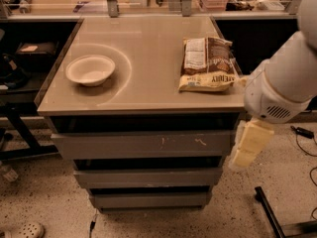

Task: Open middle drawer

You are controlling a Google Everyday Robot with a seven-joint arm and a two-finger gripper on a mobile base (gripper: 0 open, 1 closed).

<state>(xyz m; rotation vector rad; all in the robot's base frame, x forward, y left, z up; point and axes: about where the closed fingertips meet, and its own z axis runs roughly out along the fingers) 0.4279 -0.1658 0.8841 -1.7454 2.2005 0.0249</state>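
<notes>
The middle drawer [148,177] is the plain grey front between the scratched top front [143,145] and the narrow bottom front [151,200]. It sits closed in the stack, under a dark gap. My gripper [245,152] hangs cream-coloured from the white arm [282,83], just off the cabinet's right side. It is still a little higher than the cabinet top, well above the middle drawer, touching nothing.
On the cabinet top lie a white bowl [90,69] at the left and a brown snack bag [206,63] at the right. Dark shelving stands at the left [20,68], and a black bar [270,212] and cables [302,133] lie on the speckled floor at the right.
</notes>
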